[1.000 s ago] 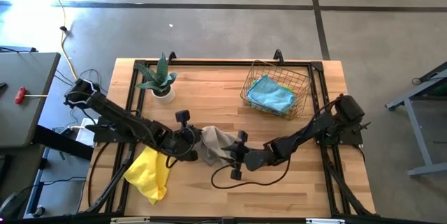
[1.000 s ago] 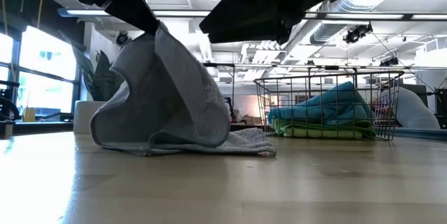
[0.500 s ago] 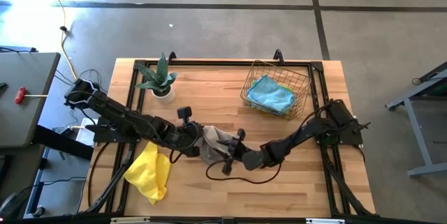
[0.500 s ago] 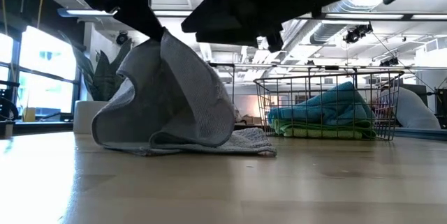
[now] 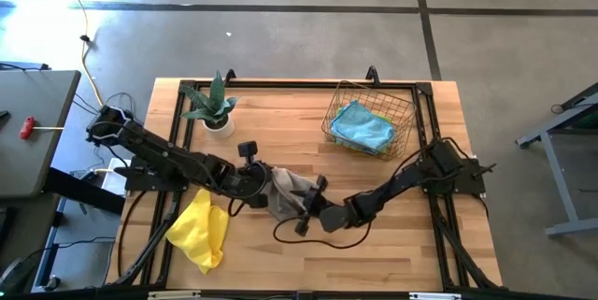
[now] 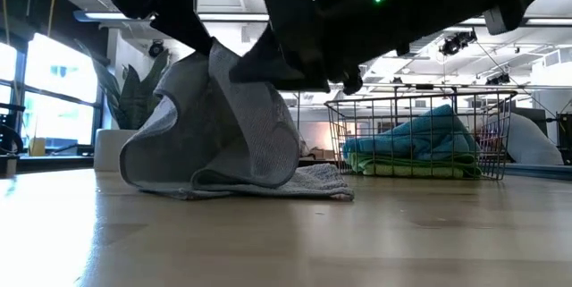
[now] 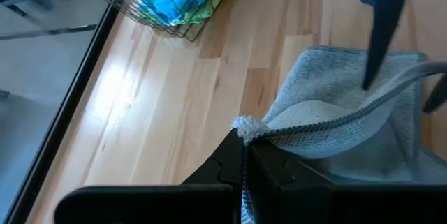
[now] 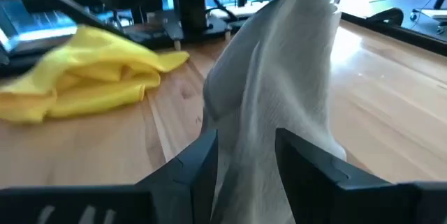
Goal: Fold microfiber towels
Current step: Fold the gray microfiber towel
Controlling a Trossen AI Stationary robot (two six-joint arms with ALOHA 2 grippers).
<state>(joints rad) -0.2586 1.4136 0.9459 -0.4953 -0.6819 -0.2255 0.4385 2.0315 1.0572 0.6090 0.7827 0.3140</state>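
A grey towel (image 5: 288, 191) is at the table's middle, one side raised and the rest lying on the wood (image 6: 313, 180). My left gripper (image 5: 260, 184) is shut on its raised side. My right gripper (image 5: 304, 214) is open at the towel's near right; in the right wrist view its fingers stand on either side (image 8: 246, 161) of the hanging grey cloth (image 8: 272, 77). A yellow towel (image 5: 199, 230) lies crumpled at the near left. A light blue towel (image 5: 363, 127) lies on green cloth in the wire basket (image 5: 336, 104). My left gripper pinches a corner of the grey towel's hemmed edge (image 7: 246, 125) between its two shut fingers, coming from the table's left. The raised part hangs in a slack arch (image 6: 223, 126) below the fingers, and the towel's lower part lies on the table. Whether my right gripper touches the cloth between its fingers, I cannot tell.
A potted plant (image 5: 213, 108) stands at the far left. The wire basket is at the far right. A black cable (image 5: 322, 237) loops on the wood below the right gripper. Bare wood lies along the near right.
My right gripper has moved toward the table's left, in on the raised grey towel, until its fingers straddle the hanging cloth. My left gripper has shifted a little toward the right, still holding the towel's corner up; the towel's lower part has stayed on the table.
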